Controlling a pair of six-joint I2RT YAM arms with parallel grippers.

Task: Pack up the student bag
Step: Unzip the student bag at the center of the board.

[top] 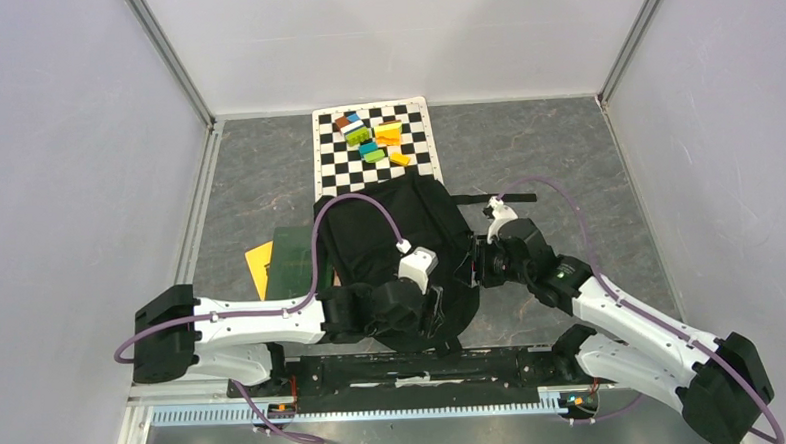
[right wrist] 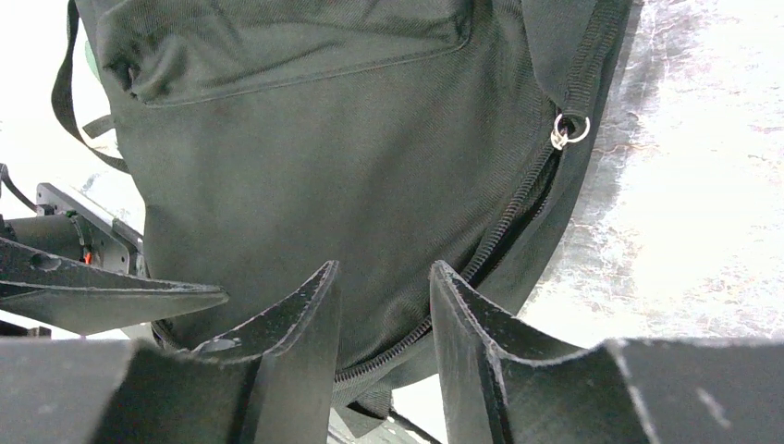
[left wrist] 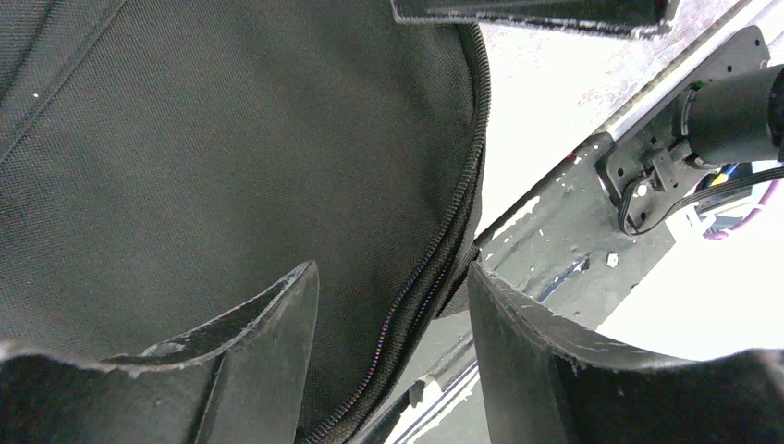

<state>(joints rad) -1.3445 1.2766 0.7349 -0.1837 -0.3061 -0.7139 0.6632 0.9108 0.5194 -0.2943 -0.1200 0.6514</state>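
One student bag (top: 384, 227), two notebooks (top: 291, 261), one checkered mat (top: 335, 166) — about nine blocks (top: 387, 132)

The soft black student bag (top: 434, 225) lies flat on the grey table (top: 546, 155), one strap trailing right.

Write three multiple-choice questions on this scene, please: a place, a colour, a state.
1. Where is the checkered mat?
A. beyond the student bag, by the far wall
B. under the bag
C. at the arms' bases

2. What colour is the notebook left of the bag?
A. red
B. white
C. dark green

3. How is the left gripper?
A. shut on a strap
B. open over the bag's zip
C. holding a block

1 A: the mat lies past the bag's far edge.
2 C: its cover shows green from above.
3 B: its fingers stand apart, the zip seen between them.
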